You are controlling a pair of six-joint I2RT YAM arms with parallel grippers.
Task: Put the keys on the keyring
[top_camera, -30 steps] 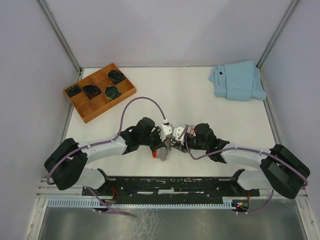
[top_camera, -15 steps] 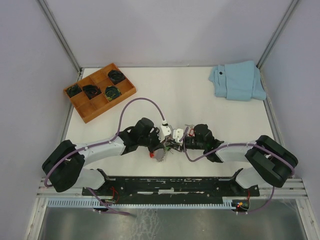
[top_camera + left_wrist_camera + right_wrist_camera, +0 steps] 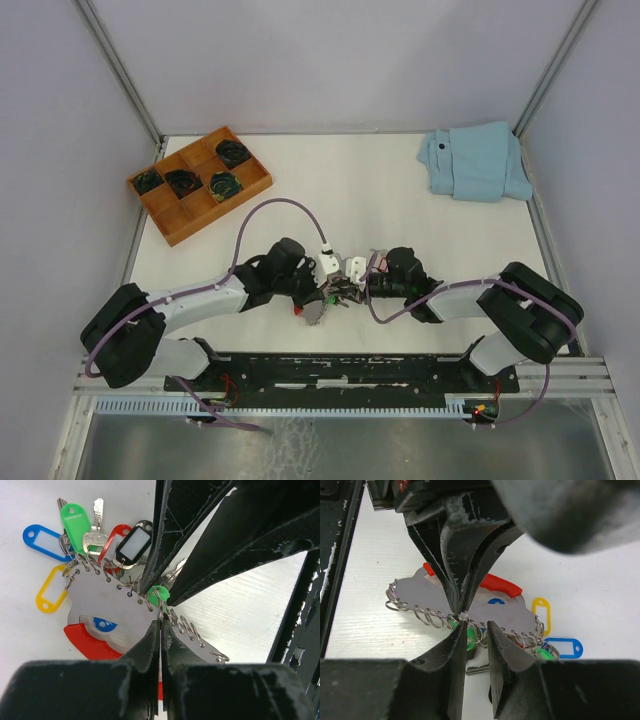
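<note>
The keyring is a flat grey plate (image 3: 107,605) edged with small wire rings, with a red curved band (image 3: 85,642), a blue tag (image 3: 44,541) and a yellow tag (image 3: 50,587). It is held between the arms (image 3: 316,310). A green-tagged key (image 3: 75,522) and a red tag (image 3: 114,542) hang at its far edge. My left gripper (image 3: 161,622) is shut on a small ring at the plate's edge. My right gripper (image 3: 477,630) faces it, its fingers parted around a second green tag (image 3: 471,632) with its key below.
A wooden compartment tray (image 3: 170,215) with dark coiled items (image 3: 224,184) stands at the back left. A folded light-blue cloth (image 3: 475,162) lies at the back right. The black base rail (image 3: 340,368) runs along the near edge.
Both grippers and the keyring have shifted slightly left and nearer. The right arm's elbow has swung in towards the middle. The left grip looks unchanged; the right gripper has closed a little.
</note>
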